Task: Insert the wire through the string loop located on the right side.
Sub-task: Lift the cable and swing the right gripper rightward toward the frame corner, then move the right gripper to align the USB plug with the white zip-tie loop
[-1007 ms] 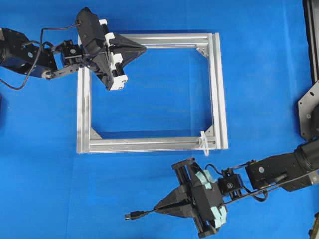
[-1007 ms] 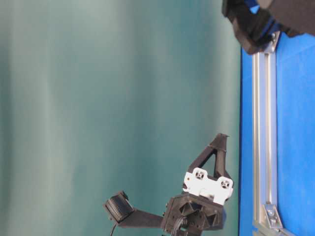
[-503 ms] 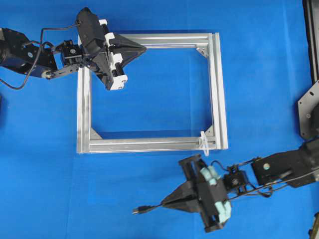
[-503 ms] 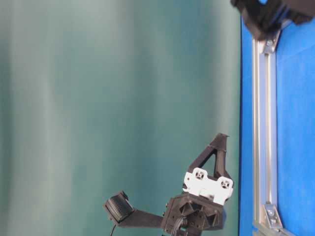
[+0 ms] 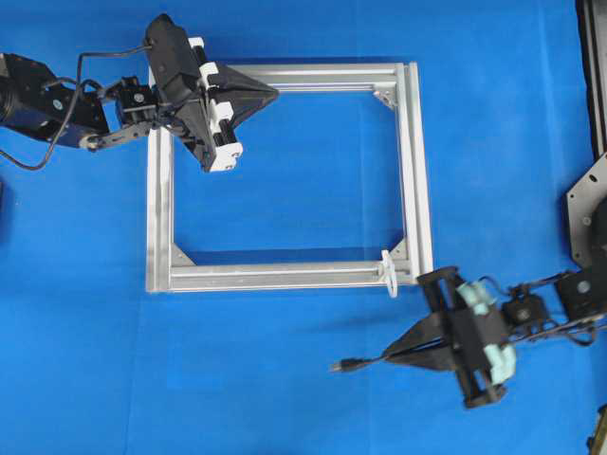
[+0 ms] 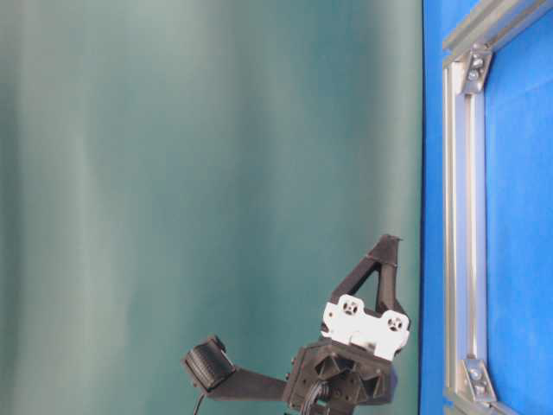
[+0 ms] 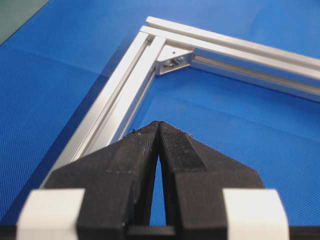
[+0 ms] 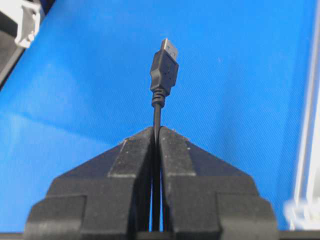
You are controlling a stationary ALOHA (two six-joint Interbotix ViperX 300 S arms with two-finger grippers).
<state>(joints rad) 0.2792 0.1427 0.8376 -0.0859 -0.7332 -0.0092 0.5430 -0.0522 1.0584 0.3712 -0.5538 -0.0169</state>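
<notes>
The wire [image 5: 346,364] is a thin black cable ending in a small plug [image 8: 165,67]. My right gripper [image 5: 384,357] is shut on it just behind the plug, which sticks out leftward over the blue mat. The wrist view shows the cable pinched between the shut fingertips [image 8: 172,145]. The string loop [image 5: 389,270], small and whitish, hangs on the silver frame [image 5: 414,171] near its lower right corner, above and slightly right of the plug. My left gripper [image 5: 275,92] is shut on nothing and hovers over the frame's top rail near the upper left corner [image 7: 158,124].
The aluminium frame lies flat on the blue mat, with corner brackets [image 7: 172,57] inside it. A frame rail [image 8: 306,125] runs along the right edge of the right wrist view. Black hardware [image 5: 588,209] sits at the mat's right edge. The table-level view shows the left gripper [image 6: 390,240] beside the frame [image 6: 458,216].
My right gripper has carried the wire rightward and a little up, closer to the frame's lower right corner, and has left the table-level view. The left arm has not moved.
</notes>
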